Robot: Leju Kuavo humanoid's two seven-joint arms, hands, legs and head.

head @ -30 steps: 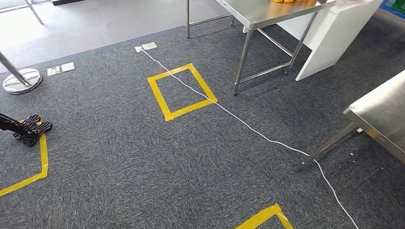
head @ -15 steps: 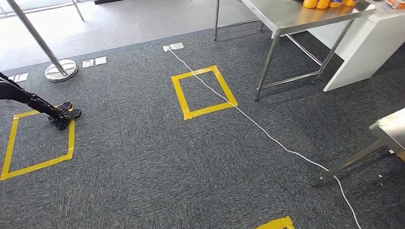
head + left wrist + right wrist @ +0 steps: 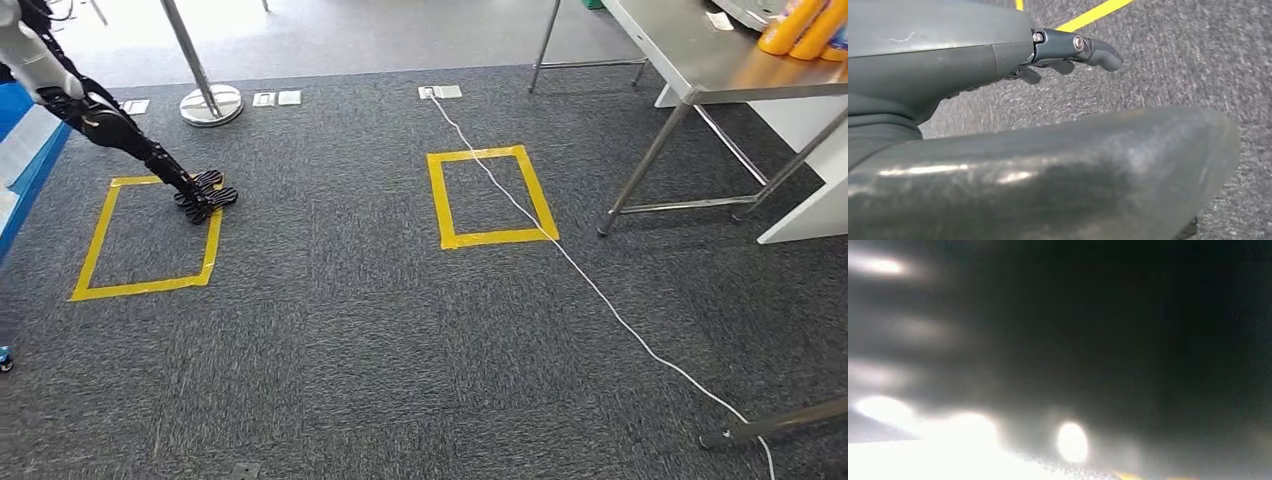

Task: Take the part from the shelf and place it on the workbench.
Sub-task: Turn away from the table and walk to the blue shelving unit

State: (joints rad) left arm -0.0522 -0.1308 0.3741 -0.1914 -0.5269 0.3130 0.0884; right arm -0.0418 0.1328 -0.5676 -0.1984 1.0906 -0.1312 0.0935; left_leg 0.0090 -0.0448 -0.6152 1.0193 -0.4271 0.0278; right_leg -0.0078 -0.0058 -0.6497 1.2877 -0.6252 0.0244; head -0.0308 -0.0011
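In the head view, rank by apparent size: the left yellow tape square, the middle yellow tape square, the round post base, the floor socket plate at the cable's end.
1. Left tape square and middle tape square: look alike, unranked.
2. Post base.
3. Socket plate, smallest.

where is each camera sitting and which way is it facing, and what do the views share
Head view: high on the body, facing forward and down at the dark grey carpet, yellow tape squares and steel table; neither the left arm nor the left robot hand shows.
Left wrist view: behind the left robot hand, looking down at carpet; its grey cover fills much of the frame.
Right wrist view: dark, blurred, cannot tell what it faces.
Shared: head and left wrist views both show carpet and yellow tape.
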